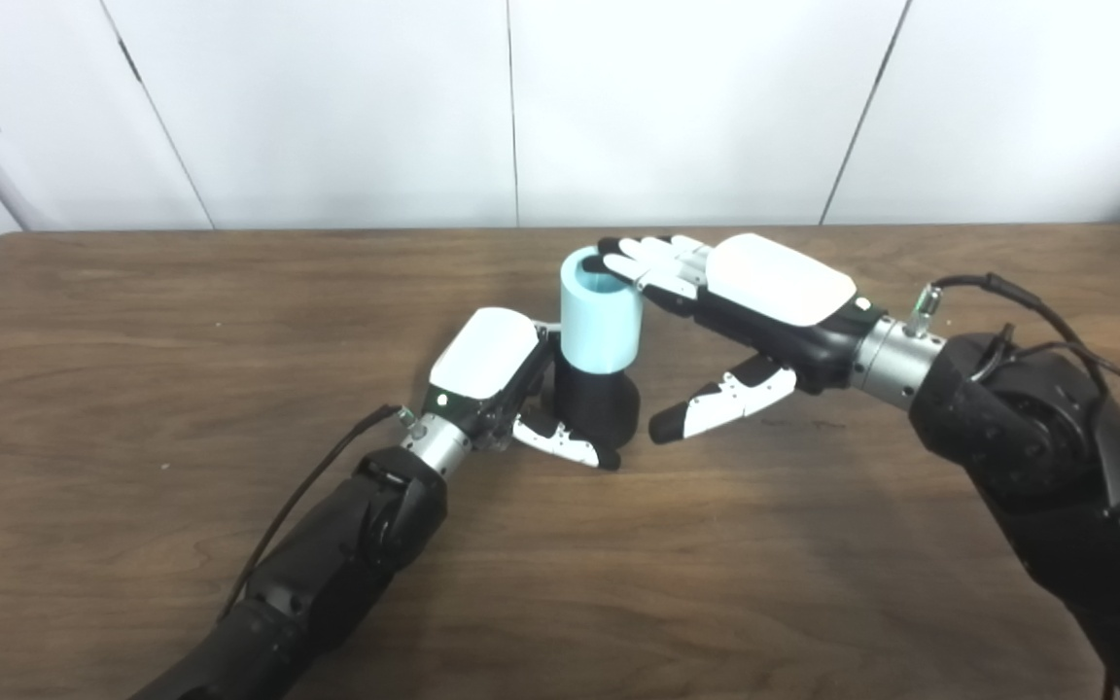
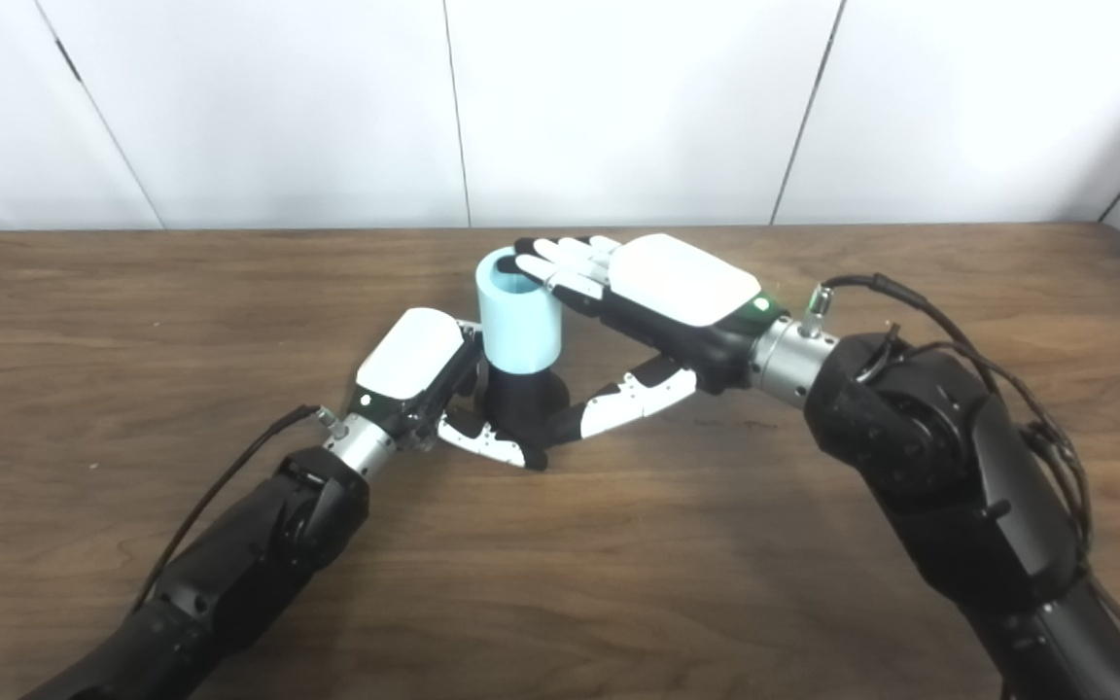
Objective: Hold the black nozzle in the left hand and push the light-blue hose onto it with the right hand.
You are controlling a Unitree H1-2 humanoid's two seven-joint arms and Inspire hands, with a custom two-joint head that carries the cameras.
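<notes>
Light-blue hose [image 1: 600, 319] under right hand [image 1: 764, 292]

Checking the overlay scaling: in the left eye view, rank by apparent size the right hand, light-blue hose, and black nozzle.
1. right hand, clearly largest, fingers spread over the hose top.
2. light-blue hose.
3. black nozzle, only a little smaller than the hose, and the left hand hides part of it, so this ranking is unsure.
</notes>
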